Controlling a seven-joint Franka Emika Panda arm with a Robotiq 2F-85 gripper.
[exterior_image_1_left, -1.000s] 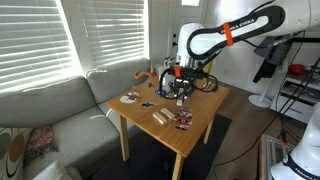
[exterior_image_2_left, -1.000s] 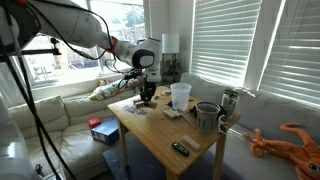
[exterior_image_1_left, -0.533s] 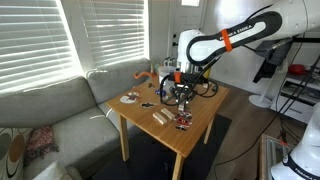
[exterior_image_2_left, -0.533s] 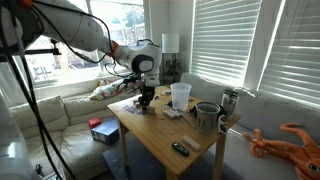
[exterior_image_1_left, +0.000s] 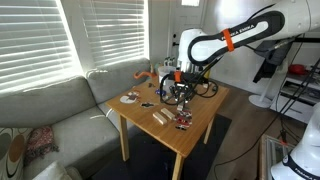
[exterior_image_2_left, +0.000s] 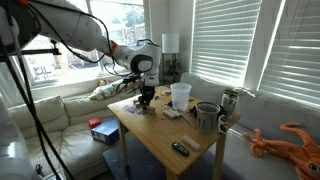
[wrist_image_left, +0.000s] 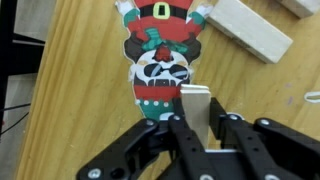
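The tool (wrist_image_left: 200, 122) is closing. In the wrist view a small pale block (wrist_image_left: 195, 100) stands between its fingertips. It looks pinched there, though its lower end is hidden behind the fingers, so how firmly it is held is unclear. The block sits at the head of a flat Santa figure (wrist_image_left: 158, 52) lying on the bench (wrist_image_left: 70, 90). A wood bar (wrist_image_left: 250, 28) lies just beside the Santa, apart from the tool.

In both exterior views the tool (exterior_image_1_left: 178, 96) (exterior_image_2_left: 146, 99) hangs low over the bench (exterior_image_1_left: 200, 128), at the end nearer the sofa (exterior_image_1_left: 50, 110). The Santa (exterior_image_1_left: 129, 98) lies near it, and a clear cup (exterior_image_2_left: 180, 95) and a mug (exterior_image_2_left: 207, 116) stand farther along.

Against a second ago, the arm has come a touch lower. Over the last half second nothing visibly moves, and the jaws are only now closing. That suggests a grip still forming rather than one already settled, with the block still down at the bench. Whether it rests on the wood or hangs just clear cannot be told.
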